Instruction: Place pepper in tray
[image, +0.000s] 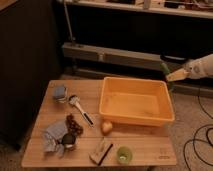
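The tray (165, 106) is a large orange-yellow bin on the right half of a wooden table, and its inside looks empty. My gripper (169, 73) reaches in from the right edge of the camera view on a white arm, above and just beyond the tray's far right corner. It is shut on the pepper (164, 67), a small dark green piece sticking out up-left from the fingertips. The pepper hangs in the air outside the tray's rim.
The wooden table (145, 146) also holds a blue-grey cup (60, 92), a white-headed utensil (80, 108), dark grapes (74, 124), a blue cloth (52, 136), a dark round avocado-like item (68, 140), a yellowish round fruit (106, 126), a sponge block (101, 150) and a light green cup (123, 155). Cables lie on the floor at right.
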